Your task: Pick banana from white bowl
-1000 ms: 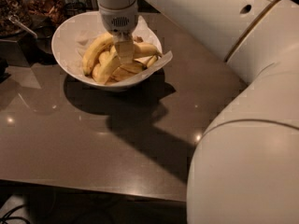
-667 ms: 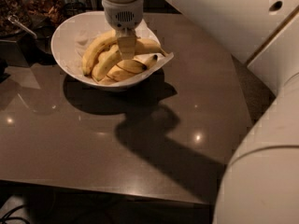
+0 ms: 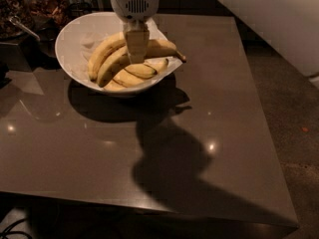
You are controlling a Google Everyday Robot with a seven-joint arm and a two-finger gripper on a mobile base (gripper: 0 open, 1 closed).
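1. The gripper (image 3: 135,59) hangs slightly tilted over the middle of the white bowl (image 3: 67,46), we think so as to meet the banana (image 3: 160,48) across its width
2. It is shut, but we cannot tell if it holds anything
3. The banana lies inside the bowl, its dark tip over the right rim

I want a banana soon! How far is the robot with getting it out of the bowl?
Reaching looks done: the gripper is shut and up over the white bowl. Lifting is what's in hand; whether it has hold, I can't tell. Left: getting the banana clear of the bowl.
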